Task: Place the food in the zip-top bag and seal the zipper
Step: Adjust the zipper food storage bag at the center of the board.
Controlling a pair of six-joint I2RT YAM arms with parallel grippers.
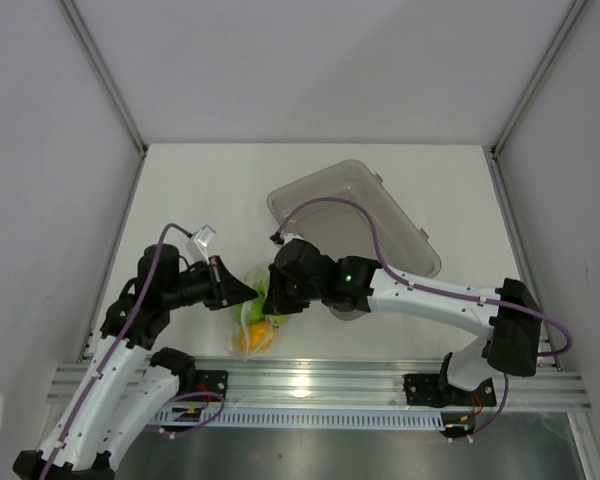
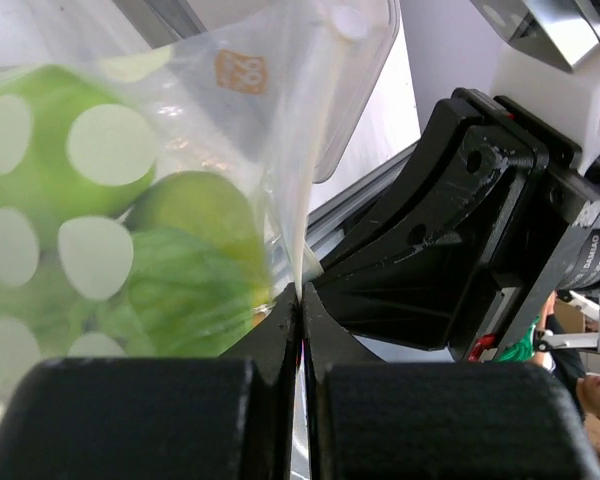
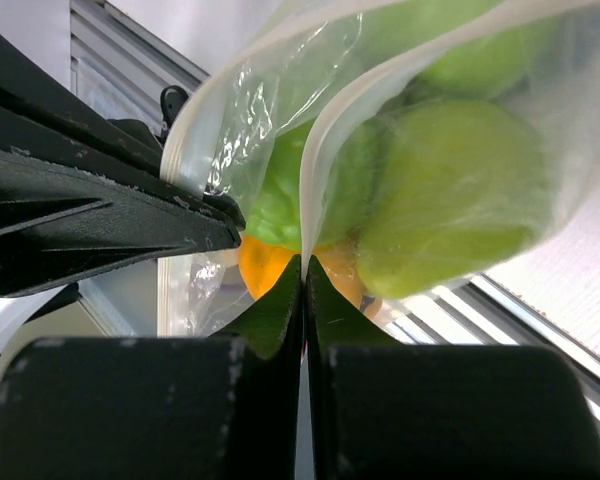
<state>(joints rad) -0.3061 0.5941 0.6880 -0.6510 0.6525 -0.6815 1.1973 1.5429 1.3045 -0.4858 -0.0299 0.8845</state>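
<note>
In the top view the left arm [image 1: 130, 330] rises from its base at 7 o'clock, bends at the elbow and reaches toward 3 o'clock. The right arm [image 1: 430, 295] leaves its base at 5 o'clock and stretches long and low toward 9 o'clock. Their heads meet nose to nose near the table's [image 1: 200, 190] near edge, at about 6 o'clock from its middle.

The aluminium rail [image 1: 330, 378] runs just below the meeting point. A grey bin [image 1: 380, 215] lies at 1 o'clock of it, close behind the right wrist. Bare table opens toward 11 and 12 o'clock, as far as the side walls.

The left gripper [image 2: 300, 292] has its jaws pressed fully together, pinching a thin edge of the zip-top bag [image 2: 230, 110]. The right gripper [image 3: 305, 262] is likewise clamped tight on a pale edge of the same bag.

The bag hangs between the two heads and droops toward 6 o'clock, over the rail side. The food [image 3: 450, 190] sits inside it, several green pieces and one orange piece. In the right wrist view the zipper [image 3: 185, 125] shows as two pale strips standing apart.
</note>
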